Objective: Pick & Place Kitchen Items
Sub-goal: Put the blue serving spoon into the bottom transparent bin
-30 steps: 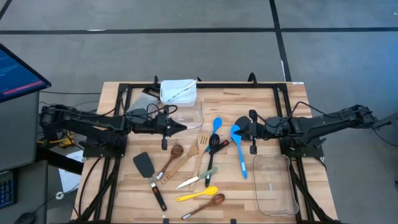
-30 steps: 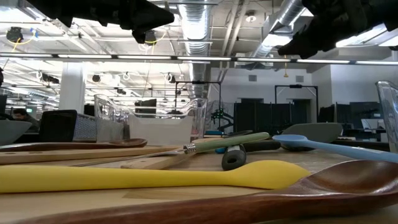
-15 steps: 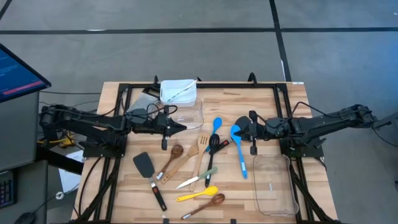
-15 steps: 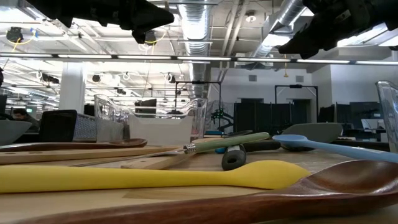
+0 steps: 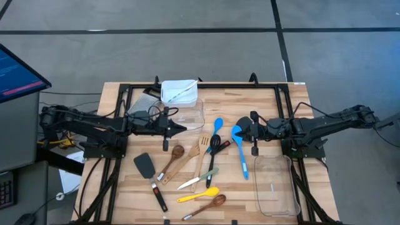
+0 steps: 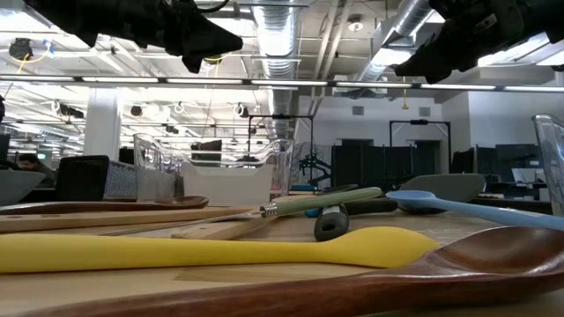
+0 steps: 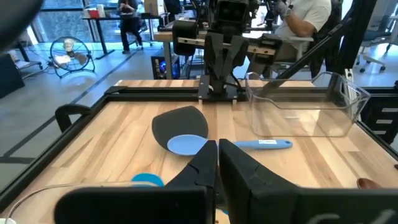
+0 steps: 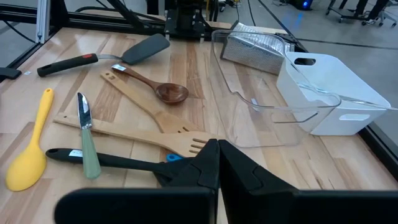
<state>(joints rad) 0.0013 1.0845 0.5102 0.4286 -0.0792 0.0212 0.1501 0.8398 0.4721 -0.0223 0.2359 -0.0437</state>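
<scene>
Lying just beside the right pincer [image 5: 240, 131], pressed together and empty, is the blue spoon [image 5: 239, 142].

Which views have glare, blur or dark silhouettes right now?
Low view: the yellow spoon and wooden spoon loom soft up close, arms silhouetted against bright ceiling lights. Left wrist view: daylight washes out the far windows. High view: even light, soft shadows.

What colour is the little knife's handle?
Pale green. The small knife with the pale green handle shows best in the right wrist view, beside the yellow silicone spoon.
</scene>
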